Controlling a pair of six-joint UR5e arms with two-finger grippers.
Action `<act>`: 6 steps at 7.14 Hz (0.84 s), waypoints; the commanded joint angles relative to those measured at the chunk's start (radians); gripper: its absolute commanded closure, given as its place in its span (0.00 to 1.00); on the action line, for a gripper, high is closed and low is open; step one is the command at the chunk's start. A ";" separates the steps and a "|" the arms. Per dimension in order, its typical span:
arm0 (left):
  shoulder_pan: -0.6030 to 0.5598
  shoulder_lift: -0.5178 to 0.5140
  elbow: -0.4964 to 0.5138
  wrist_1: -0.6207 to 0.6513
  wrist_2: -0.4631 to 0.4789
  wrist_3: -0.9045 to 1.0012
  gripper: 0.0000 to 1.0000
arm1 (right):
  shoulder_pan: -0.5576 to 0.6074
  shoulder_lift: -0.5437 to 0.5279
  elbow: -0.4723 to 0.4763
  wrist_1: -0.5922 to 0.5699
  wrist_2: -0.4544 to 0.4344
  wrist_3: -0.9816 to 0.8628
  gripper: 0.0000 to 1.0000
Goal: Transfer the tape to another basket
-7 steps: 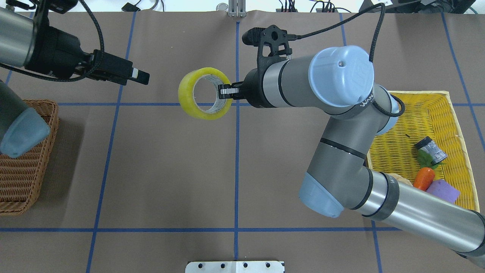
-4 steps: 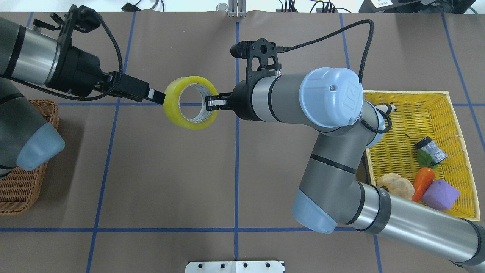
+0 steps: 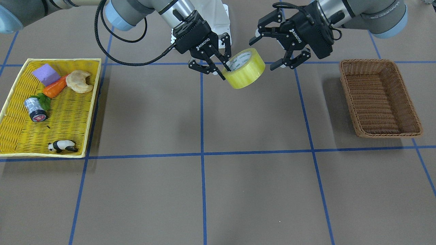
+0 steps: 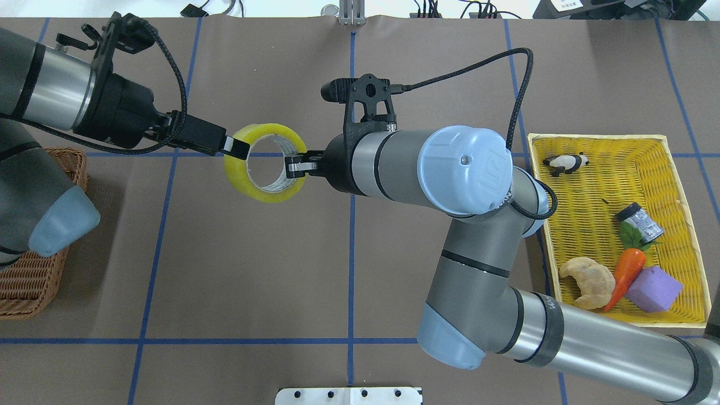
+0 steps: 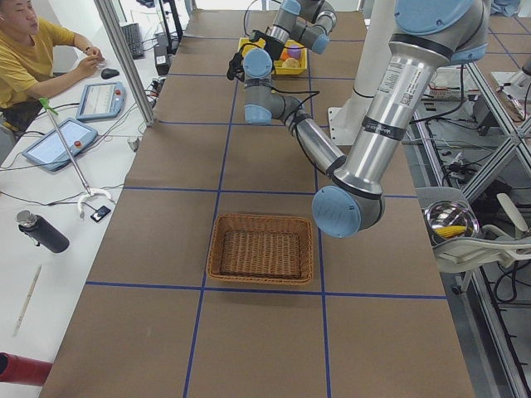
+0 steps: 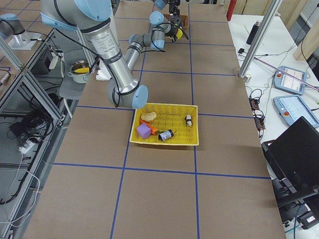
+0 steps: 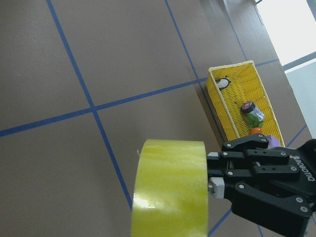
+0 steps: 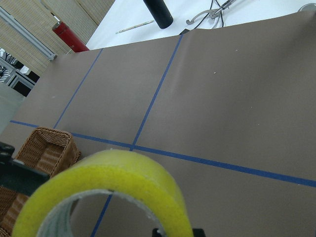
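Observation:
The yellow tape roll [image 4: 264, 163] hangs above the table's middle. It also shows in the front view [image 3: 246, 69]. My right gripper [image 4: 293, 167] is shut on the roll's wall, one finger inside the core and one outside [image 3: 221, 69]. My left gripper [image 3: 263, 55] is open, and its fingers stand on either side of the roll's opposite rim [image 4: 235, 147]. I cannot tell whether they touch it. The brown wicker basket [image 3: 374, 98] stands empty at my left end of the table [image 4: 34, 281]. The left wrist view shows the tape [image 7: 170, 187] close up, and so does the right wrist view [image 8: 123, 177].
A yellow woven tray [image 4: 585, 225] on my right holds a silver cylinder [image 4: 638, 222], a carrot, a croissant, a purple block and a toy panda [image 4: 565, 162]. Blue tape lines grid the brown table. An operator sits beyond the table in the left view [image 5: 33, 58].
My right arm has carried the tape toward my left side. My left gripper has come in from the left and now stands at the roll's rim.

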 commanded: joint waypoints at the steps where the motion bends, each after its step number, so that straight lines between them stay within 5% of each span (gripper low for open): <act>1: 0.000 0.000 0.008 0.000 0.000 0.002 0.01 | -0.019 0.001 0.009 0.003 -0.006 0.003 1.00; 6: 0.003 0.000 0.014 0.000 0.000 0.002 0.01 | -0.019 0.004 0.012 0.004 -0.007 0.000 1.00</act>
